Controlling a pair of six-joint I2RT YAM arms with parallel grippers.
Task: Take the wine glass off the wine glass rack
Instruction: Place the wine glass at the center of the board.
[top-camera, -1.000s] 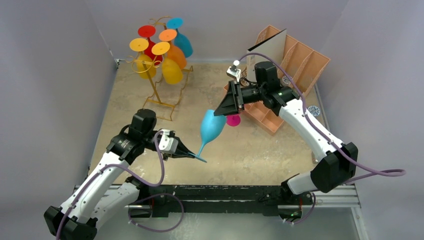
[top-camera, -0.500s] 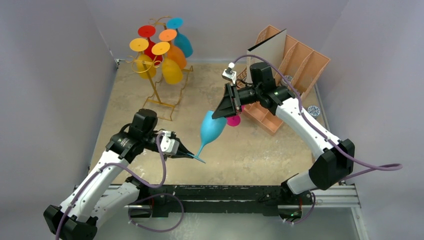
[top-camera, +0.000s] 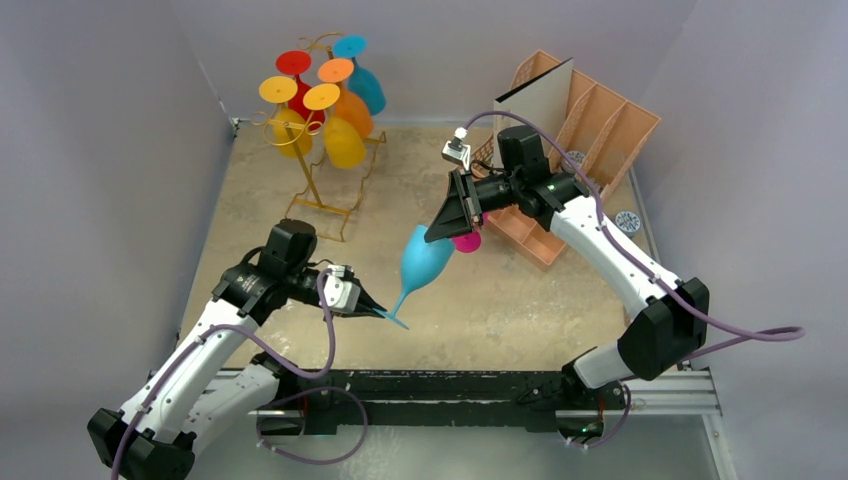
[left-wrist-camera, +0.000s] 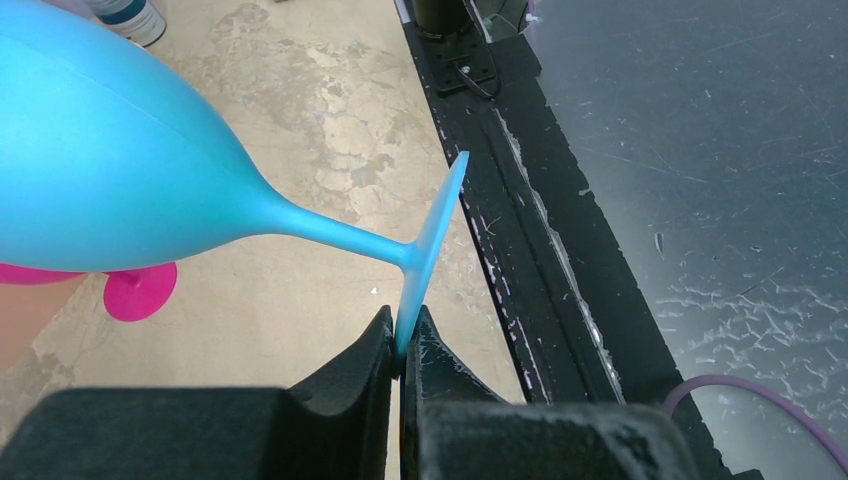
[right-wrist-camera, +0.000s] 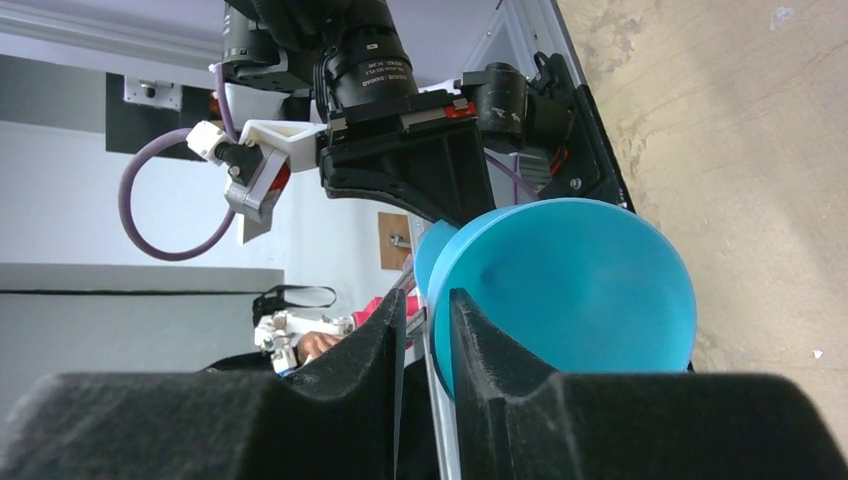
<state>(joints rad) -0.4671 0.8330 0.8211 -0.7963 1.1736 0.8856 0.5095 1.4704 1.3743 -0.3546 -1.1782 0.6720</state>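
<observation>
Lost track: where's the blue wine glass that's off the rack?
Top view, mid-table: the blue wine glass tilts, foot pinched by the left gripper, rim at the right gripper.

The turquoise wine glass (top-camera: 425, 258) is hanging tilted in mid-air, well apart from the rack, with the left gripper (top-camera: 378, 311) pinching the edge of its foot. The gold wire wine glass rack (top-camera: 312, 182) is standing upright at the far left, carrying coloured glasses (top-camera: 345, 140) upside down.
</observation>
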